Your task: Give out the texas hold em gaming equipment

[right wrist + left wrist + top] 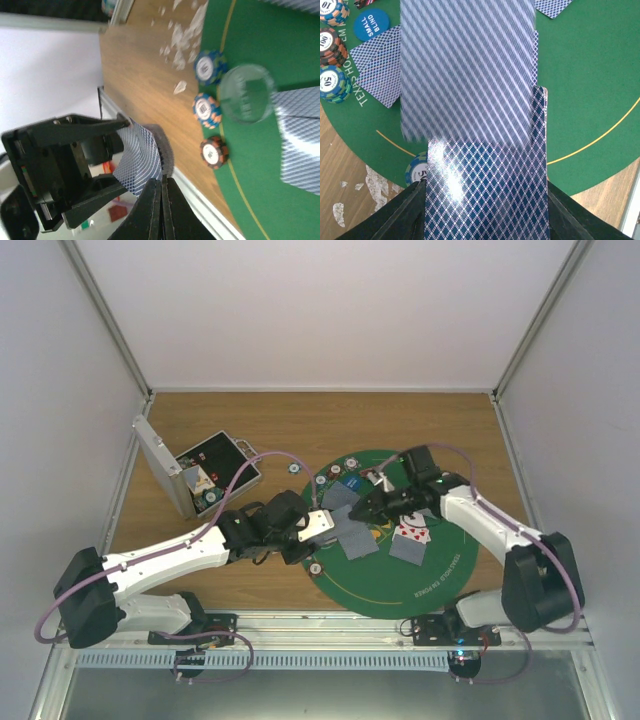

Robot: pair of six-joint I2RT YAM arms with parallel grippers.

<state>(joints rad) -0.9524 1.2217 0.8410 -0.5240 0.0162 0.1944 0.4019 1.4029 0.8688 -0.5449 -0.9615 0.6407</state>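
Wood table (250, 430), green mat (400, 585), open case (160, 455) back left. Left gripper (322, 524) clamped on deck (485, 190) over mat's left edge. Top card (467, 70) juts forward off deck, blurred. Right gripper (161, 200) jaws pressed together at deck's front; can't tell if they pinch that card. More cards (408, 545) lie on mat, chips (207, 107) along its rim.

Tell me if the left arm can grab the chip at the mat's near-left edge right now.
Probably not yet. The left claw is shut on the card deck, which hangs over the chip and hides part of it. Nothing else blocks it; the full claw is the trouble.
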